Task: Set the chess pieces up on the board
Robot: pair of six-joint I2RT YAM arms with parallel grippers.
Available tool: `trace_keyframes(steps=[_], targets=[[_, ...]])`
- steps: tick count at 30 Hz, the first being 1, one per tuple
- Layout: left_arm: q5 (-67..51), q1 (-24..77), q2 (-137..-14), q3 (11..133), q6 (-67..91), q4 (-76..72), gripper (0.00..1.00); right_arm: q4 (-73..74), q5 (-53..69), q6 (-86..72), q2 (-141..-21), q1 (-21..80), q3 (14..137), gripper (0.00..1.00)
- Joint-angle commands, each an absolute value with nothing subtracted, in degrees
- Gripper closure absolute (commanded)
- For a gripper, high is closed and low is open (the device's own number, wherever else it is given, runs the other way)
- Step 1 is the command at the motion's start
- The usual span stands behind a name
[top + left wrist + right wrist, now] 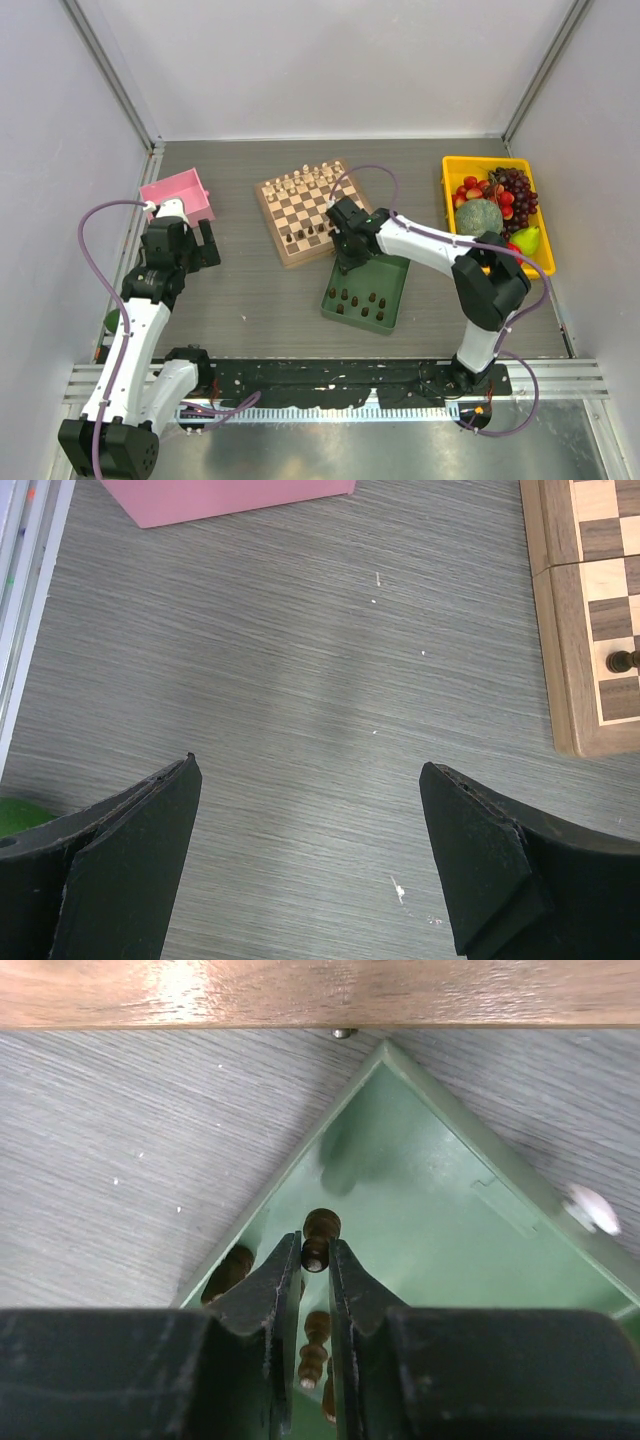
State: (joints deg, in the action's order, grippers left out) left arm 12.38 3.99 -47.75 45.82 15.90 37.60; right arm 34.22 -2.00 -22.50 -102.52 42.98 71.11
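A dark chess piece [320,1228] is pinched in the right claw [316,1260] over the green tray's [430,1190] far corner, the board [300,990] lying just beyond, while the left claw [310,770] is held spread, farther off.

You've got bare table [300,680] open between pink bin [230,495] and board [565,680]; green tray [440,1210] corner crowds the board's edge.
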Motion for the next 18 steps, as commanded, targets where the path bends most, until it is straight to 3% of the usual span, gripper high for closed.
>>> trace_keyframes(steps=[1,9,18], targets=[[12.13,3.6,-47.72,47.55,15.29,36.91,0.01,37.0,-4.75,-21.01,-94.41,41.58,75.58,0.82],[12.13,3.6,-47.46,47.46,15.29,36.91,0.01,37.35,-5.98,-18.55,-91.05,34.63,79.97,0.82],[12.04,3.6,-47.37,47.37,15.29,36.91,0.01,36.39,-5.62,-17.31,-101.41,27.95,88.67,0.82]])
